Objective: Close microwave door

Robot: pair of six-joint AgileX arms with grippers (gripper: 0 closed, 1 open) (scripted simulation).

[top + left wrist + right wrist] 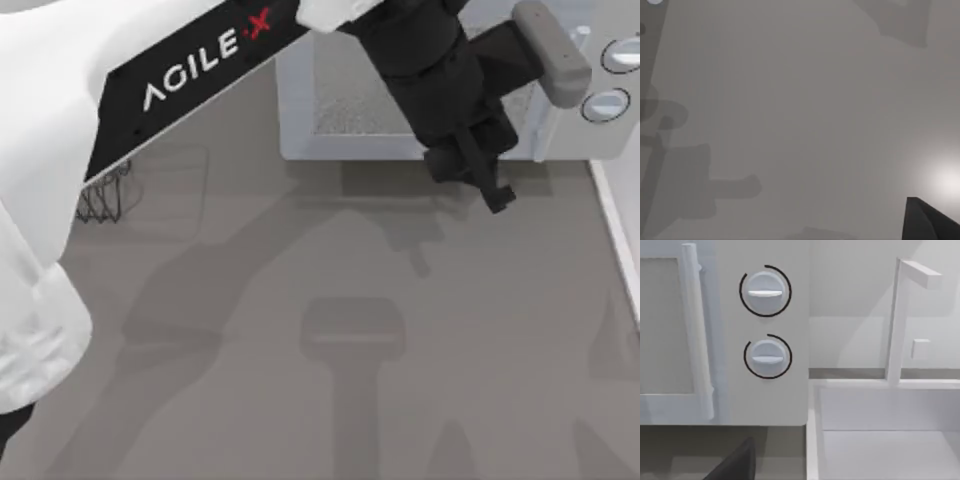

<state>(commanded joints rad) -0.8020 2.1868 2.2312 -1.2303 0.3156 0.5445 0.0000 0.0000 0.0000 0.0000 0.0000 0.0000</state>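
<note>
The white microwave (600,140) stands at the back of the table, its two round grey knobs (766,290) on the side panel. In the right wrist view the microwave door (665,325) lies flat against the front, with its pale vertical bar handle (696,335) beside the knobs. From above, the door's speckled window (365,110) shows behind my left arm. My left gripper (485,185) hangs just in front of the door's handle side, pointing down and to the right. A dark part of my right gripper (735,465) shows low in front of the microwave.
A dark wire rack (110,195) sits at the left, under my left arm. A white sink basin (880,440) with a tall faucet (897,320) stands right of the microwave; its rim (618,240) runs along the table's right side. Bare grey tabletop (330,350) lies in front.
</note>
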